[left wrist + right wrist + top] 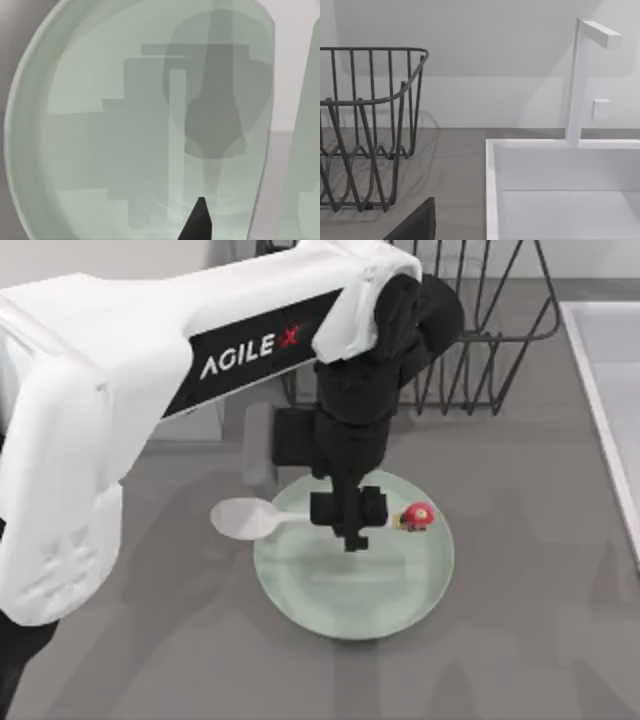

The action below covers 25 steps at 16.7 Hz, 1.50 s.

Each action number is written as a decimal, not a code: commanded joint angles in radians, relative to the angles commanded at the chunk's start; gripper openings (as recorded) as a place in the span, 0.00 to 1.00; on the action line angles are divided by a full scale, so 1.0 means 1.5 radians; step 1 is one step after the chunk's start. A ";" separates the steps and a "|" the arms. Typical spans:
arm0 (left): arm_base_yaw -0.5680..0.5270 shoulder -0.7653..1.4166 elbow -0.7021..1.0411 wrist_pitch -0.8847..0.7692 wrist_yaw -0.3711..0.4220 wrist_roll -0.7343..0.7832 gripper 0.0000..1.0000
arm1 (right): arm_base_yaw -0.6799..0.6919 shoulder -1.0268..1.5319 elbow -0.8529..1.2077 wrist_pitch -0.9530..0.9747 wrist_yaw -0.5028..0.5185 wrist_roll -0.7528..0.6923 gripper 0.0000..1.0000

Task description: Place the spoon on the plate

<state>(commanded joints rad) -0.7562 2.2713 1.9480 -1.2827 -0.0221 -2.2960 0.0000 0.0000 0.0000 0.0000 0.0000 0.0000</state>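
The pale mint-green plate (pixel 400 590) lies at the table's middle, and its glossy surface (pixel 100 150) carries the arm's shadow in the left wrist view. My left gripper (pixel 348 525) hangs over the plate's far half, shut on the thin handle of the white spoon (pixel 245 518). The spoon lies level across the plate. Its oval bowl juts out past the plate's left rim, and its red knob (pixel 415 517) sits over the plate's right part. One dark fingertip (pixel 197 222) of the left gripper shows above the plate. A dark part of my right gripper (pixel 415 225) shows near the sink.
A dark wire dish rack (pixel 480 330) (pixel 365 130) stands at the back of the table. A white sink (pixel 610 390) (pixel 560 190) with a square faucet (pixel 577 80) takes the right side. A grey part of my left wrist hangs just behind the plate's left.
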 joint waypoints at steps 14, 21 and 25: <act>-0.001 -0.005 0.030 0.076 -0.035 -0.017 0.00 | 0.000 0.000 0.000 0.000 0.000 0.000 1.00; 0.003 -0.020 0.034 0.157 -0.060 -0.017 0.00 | 0.000 0.000 0.000 0.000 0.000 0.000 1.00; 0.004 -0.025 0.012 0.164 -0.053 -0.012 0.00 | 0.000 0.000 0.000 0.000 0.000 0.000 1.00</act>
<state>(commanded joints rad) -0.7497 2.2336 1.9662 -1.0360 -0.1013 -2.3135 0.0000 0.0000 0.0000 0.0000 0.0000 0.0000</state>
